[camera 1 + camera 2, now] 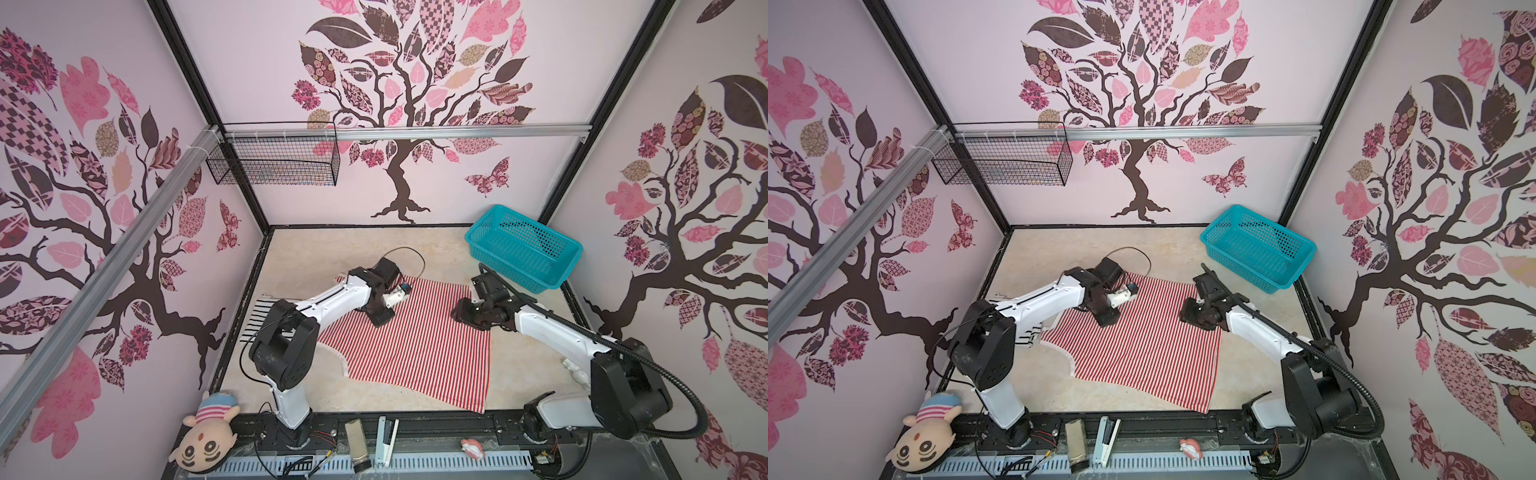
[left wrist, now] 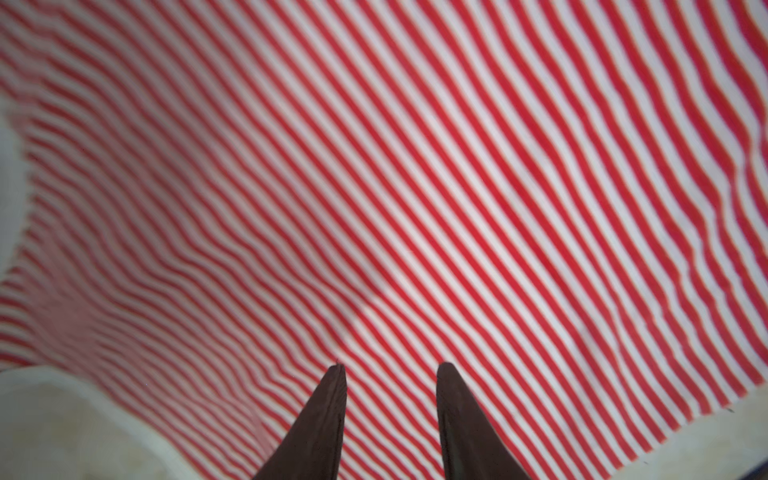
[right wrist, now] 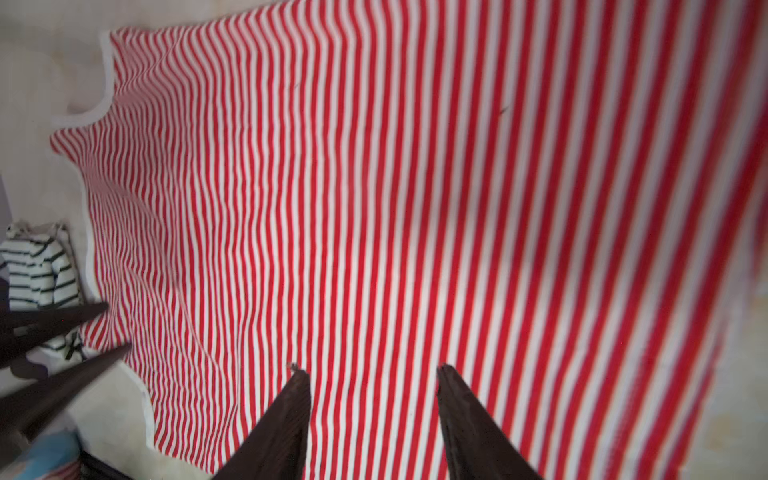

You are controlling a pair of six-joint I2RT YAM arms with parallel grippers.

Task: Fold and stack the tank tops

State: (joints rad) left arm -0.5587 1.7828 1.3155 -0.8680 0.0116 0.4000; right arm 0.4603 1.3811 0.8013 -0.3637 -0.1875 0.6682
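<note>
Red-striped tank top (image 1: 415,353) lies neck leftward, hem rightward; left pincer (image 2: 390,368), right pincer (image 3: 374,370) apart.

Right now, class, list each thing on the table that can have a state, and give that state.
red-and-white tank top, spread flat, unfolded.
black-and-white tank top, folded flat beside it, partly hidden.
left gripper, open, empty, above the red-and-white tank top.
right gripper, open, empty, above the same top.
teal basket, upright, empty.
</note>
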